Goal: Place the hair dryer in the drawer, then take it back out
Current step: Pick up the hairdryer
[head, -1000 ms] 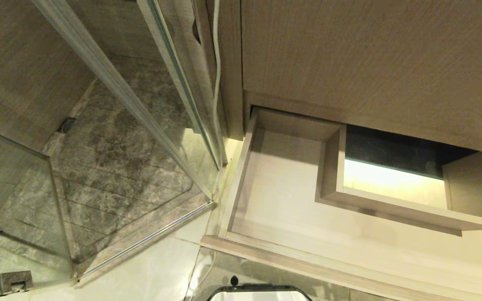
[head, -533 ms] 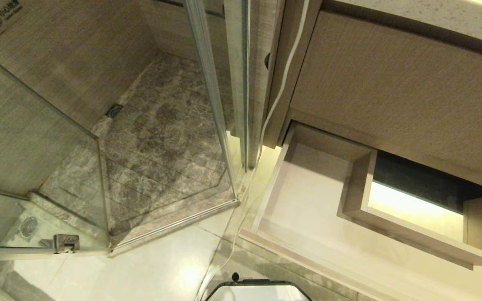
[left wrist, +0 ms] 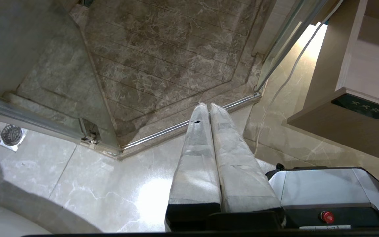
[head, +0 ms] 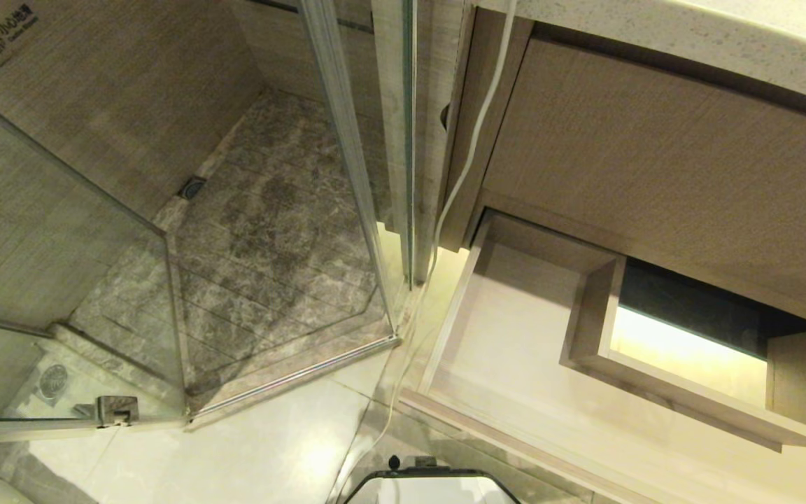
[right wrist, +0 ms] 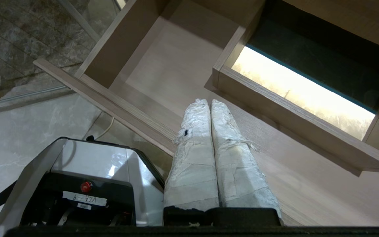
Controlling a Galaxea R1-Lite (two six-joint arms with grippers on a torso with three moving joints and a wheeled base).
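Note:
The drawer stands pulled out at the right of the head view, a light-wood U shape around a boxed cut-out, and its floor is bare. The hair dryer is out of view in every frame. My right gripper hangs shut and empty above the drawer's front part. My left gripper is shut and empty too, hanging over the pale floor tiles left of the drawer's front. Neither arm shows in the head view.
A taller wood panel sits above the drawer under a speckled countertop. A white cord runs down beside the cabinet to the floor. A glass shower enclosure stands to the left. My base is just before the drawer.
The whole head view has shifted: the drawer now sits further right and lower in the picture, and the countertop edge has come into sight. Nothing in the scene itself has moved.

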